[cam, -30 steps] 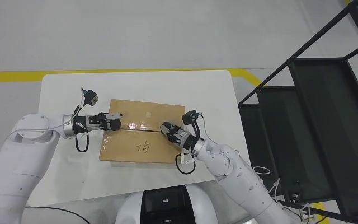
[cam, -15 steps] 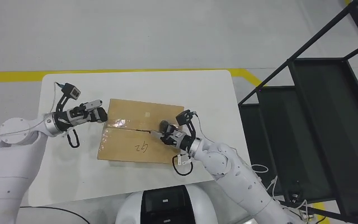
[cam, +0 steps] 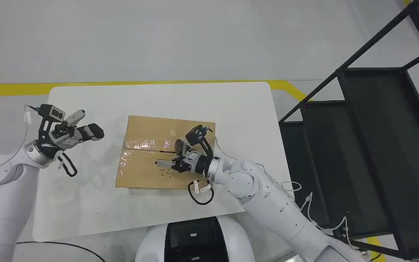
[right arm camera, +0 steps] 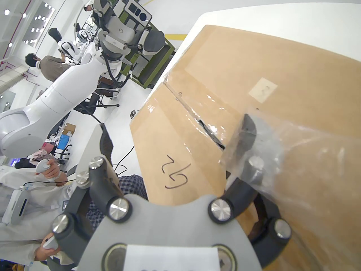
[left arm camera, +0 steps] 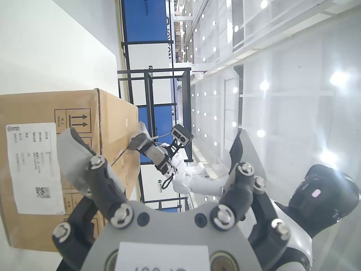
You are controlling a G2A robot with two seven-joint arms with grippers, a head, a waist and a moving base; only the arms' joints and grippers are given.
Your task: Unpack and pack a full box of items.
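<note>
Wide apart and holding nothing, the left gripper (cam: 84, 124) hangs over the left part of the table (cam: 78, 196), apart from the box (cam: 154, 131). I see the white table on a grey floor (cam: 196, 39), with a yellow line (cam: 19, 89) running behind its far edge. The box lies flat mid-table, flaps down, with clear tape (right arm camera: 197, 105) along the centre seam and a dark slit in it. Over that seam sits the right gripper (right arm camera: 176, 132), jaws apart, gripping nothing. Crumpled clear film (right arm camera: 282, 142) clings to one finger, and I cannot tell if that finger touches the cardboard. A black rack (cam: 366, 131) stands to the right.
</note>
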